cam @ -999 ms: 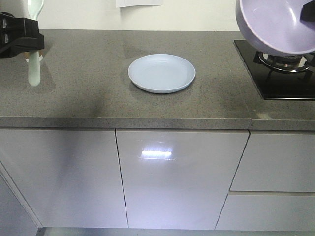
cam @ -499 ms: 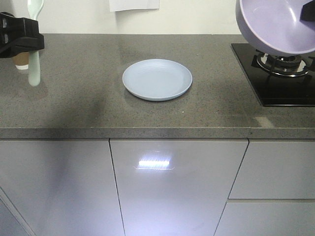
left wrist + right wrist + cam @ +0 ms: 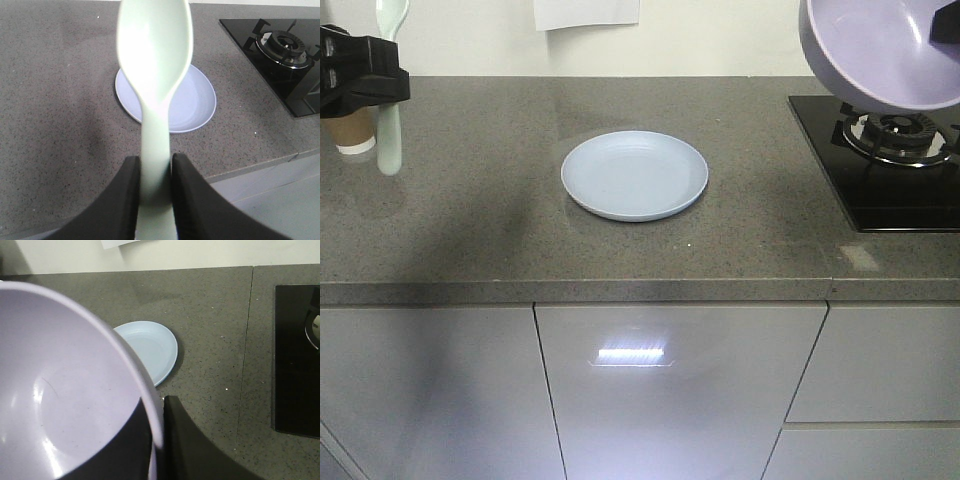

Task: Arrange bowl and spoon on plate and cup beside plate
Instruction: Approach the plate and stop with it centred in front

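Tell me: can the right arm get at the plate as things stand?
Probably yes. The plate lies bare on the counter, nothing stands near it, and the right pincer, shut on the bowl, hangs off to its side. The left pincer, holding the spoon, is far off.

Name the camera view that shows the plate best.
The front view: the plate lies whole and unobstructed on the counter. In the left wrist view, the spoon in the left gripper hides much of it; in the right wrist view, the bowl covers its left side.
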Robot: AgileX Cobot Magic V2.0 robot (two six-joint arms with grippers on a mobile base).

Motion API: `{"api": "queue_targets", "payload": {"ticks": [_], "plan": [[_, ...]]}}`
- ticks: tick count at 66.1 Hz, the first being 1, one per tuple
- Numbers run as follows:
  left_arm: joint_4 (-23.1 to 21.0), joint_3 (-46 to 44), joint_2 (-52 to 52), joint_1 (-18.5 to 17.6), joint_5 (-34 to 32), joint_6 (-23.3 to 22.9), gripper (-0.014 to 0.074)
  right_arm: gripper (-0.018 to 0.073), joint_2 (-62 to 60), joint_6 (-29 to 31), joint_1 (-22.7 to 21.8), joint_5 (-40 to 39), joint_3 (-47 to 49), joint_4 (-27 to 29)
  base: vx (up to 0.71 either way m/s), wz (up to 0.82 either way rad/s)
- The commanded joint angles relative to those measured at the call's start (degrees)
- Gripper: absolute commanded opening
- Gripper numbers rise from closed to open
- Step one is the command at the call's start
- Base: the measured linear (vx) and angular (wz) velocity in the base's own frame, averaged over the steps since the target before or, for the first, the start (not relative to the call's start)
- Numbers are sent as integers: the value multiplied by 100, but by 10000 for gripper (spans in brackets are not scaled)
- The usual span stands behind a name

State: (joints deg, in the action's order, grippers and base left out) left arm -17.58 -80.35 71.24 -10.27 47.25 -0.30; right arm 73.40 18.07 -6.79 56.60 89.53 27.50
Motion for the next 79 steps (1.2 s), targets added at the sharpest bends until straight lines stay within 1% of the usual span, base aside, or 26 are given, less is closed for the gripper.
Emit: {"api": "queue_targets", "payload": {"ticks": [1,79], "plan": [[-117,-147,-141,-14,-364,-3,-6,-10,-148,40,-12,-321,165,180,7,-1],[-117,-147,-141,-14,-364,-3,-6,-10,-148,40,-12,-321,165,180,6,1]]}}
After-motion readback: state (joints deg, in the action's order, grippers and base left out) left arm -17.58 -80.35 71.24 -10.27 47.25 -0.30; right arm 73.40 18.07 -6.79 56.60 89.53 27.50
